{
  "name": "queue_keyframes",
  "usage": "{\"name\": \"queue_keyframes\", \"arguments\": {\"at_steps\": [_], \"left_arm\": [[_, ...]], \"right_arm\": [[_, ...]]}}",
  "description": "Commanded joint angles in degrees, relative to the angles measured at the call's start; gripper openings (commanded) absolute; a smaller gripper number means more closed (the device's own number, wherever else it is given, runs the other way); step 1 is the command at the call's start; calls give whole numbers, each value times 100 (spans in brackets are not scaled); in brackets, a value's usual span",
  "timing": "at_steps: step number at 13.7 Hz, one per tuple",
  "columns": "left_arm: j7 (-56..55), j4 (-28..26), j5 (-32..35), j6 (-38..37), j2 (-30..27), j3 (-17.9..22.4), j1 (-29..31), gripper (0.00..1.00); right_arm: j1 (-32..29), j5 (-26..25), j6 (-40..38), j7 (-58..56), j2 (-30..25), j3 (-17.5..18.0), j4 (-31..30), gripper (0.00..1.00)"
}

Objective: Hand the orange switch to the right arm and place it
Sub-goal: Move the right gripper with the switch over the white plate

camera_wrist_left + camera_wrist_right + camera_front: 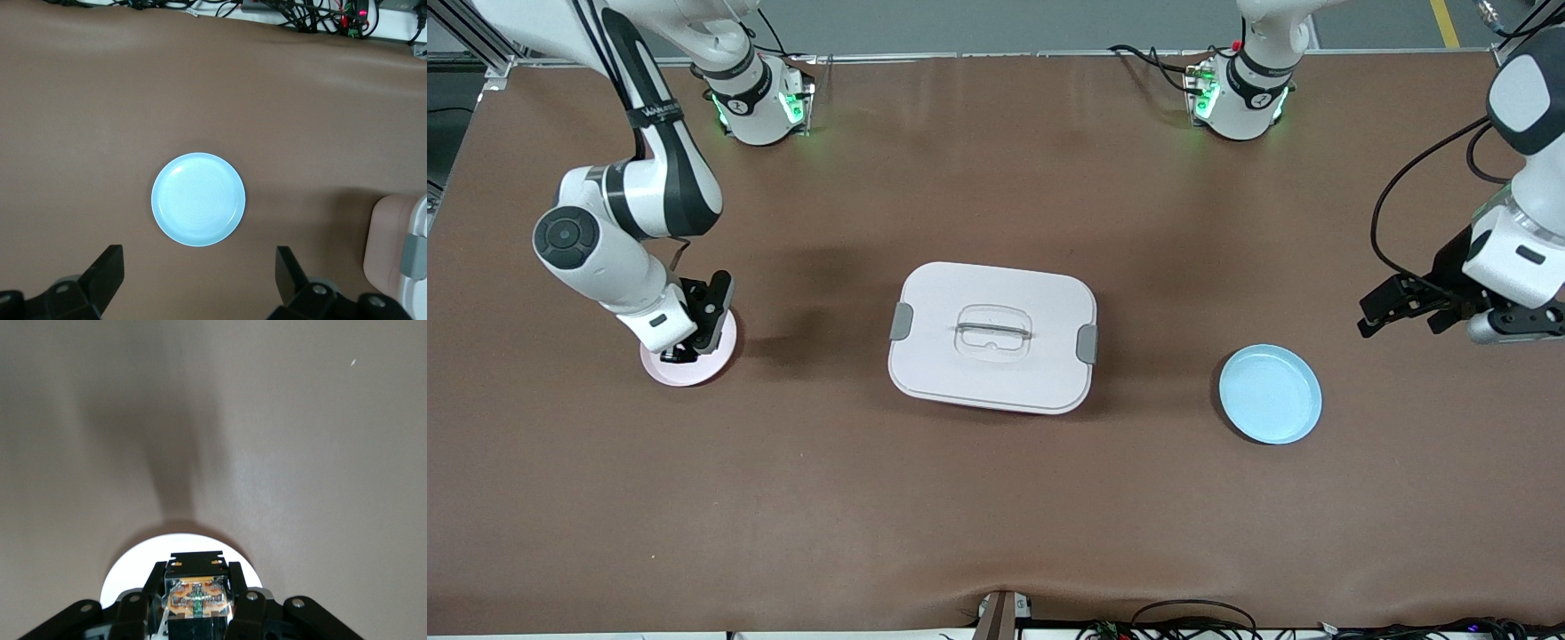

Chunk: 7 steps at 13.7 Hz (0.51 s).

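Orange switch, a small black block with an orange centre, sits pinched between the fingers of the right gripper, which is over a pale pink plate toward the right arm's end of the table. In the right wrist view the block fills the gap between the two black fingers, with the plate's pale rim showing beneath it; whether the switch already touches the plate cannot be told. The right arm bends down from its base to that spot.

Midway along the brown table lies a white rectangular box with grey clips at both ends and a recessed handle in its closed lid.

Toward the left arm's end, a light blue plate rests on the table, slightly nearer the front camera than the box.

Above the table near that plate hangs the left gripper, its fingers spread wide with nothing between them; its wrist view looks down on the blue plate and a corner of the box.
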Motion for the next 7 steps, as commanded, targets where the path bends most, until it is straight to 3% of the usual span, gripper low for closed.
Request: {"name": "queue_keyframes", "arguments": {"at_steps": [1,4,7], "left_arm": [[60,-50,-34,-68,-130,-51,49,100],[51,65,-16,-68,-59,-68,40,100],[69,74,-16,-68,-60,-68,31,100]], "right_arm": [[-329,-128,493,-378,-163,95,-393,0],[-654,-128,1082,-661,-31,95,-684,0],[-822,-119,1092,-784,197,104,-676,0]]}}
